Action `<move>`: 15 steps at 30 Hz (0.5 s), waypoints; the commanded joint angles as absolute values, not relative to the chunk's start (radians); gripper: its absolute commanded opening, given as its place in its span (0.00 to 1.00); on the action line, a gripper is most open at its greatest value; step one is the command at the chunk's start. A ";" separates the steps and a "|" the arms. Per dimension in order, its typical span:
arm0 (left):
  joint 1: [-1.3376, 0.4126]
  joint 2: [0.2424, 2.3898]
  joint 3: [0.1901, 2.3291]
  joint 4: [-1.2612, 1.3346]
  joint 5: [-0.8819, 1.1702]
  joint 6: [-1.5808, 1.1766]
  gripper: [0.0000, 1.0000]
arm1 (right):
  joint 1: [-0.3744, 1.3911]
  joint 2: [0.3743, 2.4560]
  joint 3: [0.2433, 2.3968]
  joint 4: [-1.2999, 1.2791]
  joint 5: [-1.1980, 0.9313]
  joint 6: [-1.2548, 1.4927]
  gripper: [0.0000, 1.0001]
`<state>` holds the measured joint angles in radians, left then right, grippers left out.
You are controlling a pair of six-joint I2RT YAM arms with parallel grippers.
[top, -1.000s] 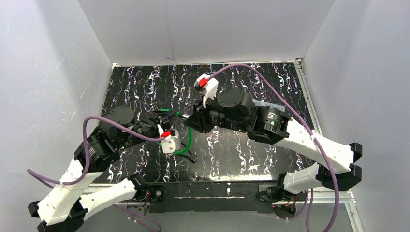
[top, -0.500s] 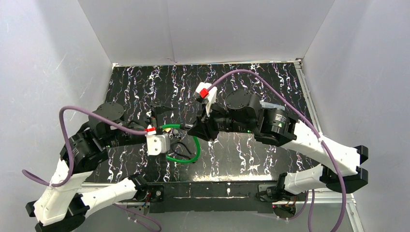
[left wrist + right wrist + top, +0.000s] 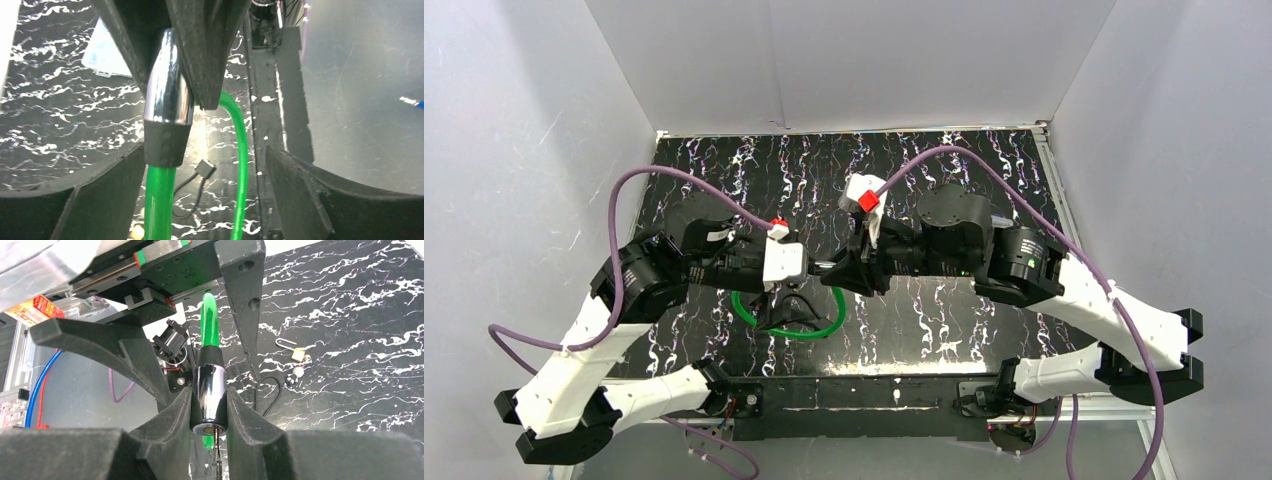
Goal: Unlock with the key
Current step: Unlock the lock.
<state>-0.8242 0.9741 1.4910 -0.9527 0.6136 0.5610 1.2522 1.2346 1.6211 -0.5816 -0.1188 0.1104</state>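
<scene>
The black, white-veined tabletop (image 3: 984,160) carries little; the work hangs above it, between the two arms. The green cable (image 3: 809,331) of a cable lock droops from there in a loop toward the tabletop. It is plastic-sheathed and probably both springy and limp, so it should swing and give no steady hold.

The better place to grip is the chrome lock barrel (image 3: 210,380), held clear of the tabletop. It looks stiff and light, but it is round and polished, so likely slippery under a twist. The right fingers (image 3: 165,427) are clenched on it from both sides, with the keyway facing their camera. The left fingers (image 3: 300,200) are spread wide and released, straddling without touching the black collar (image 3: 166,145) where cable meets barrel.

A thin blade that looks like the key (image 3: 217,455) sticks out of the keyway. It is small and flat, best pinched by its head and turned while the barrel is held hard. A small padlock (image 3: 298,355) lies well apart.
</scene>
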 commanded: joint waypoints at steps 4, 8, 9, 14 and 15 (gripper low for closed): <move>-0.767 0.980 1.491 -0.874 0.758 0.367 0.64 | 1.274 1.197 1.627 -0.457 -0.125 0.057 0.01; -0.729 0.983 1.487 -0.841 0.826 0.326 0.47 | 1.284 1.180 1.593 -0.409 -0.103 0.053 0.01; -0.725 0.981 1.484 -0.837 0.827 0.326 0.42 | 1.285 1.175 1.583 -0.398 -0.101 0.054 0.01; -0.712 0.978 1.479 -0.821 0.849 0.330 0.13 | 1.296 1.177 1.564 -0.363 -0.091 0.066 0.01; -0.711 0.979 1.478 -0.828 0.854 0.338 0.04 | 1.297 1.179 1.562 -0.353 -0.090 0.071 0.02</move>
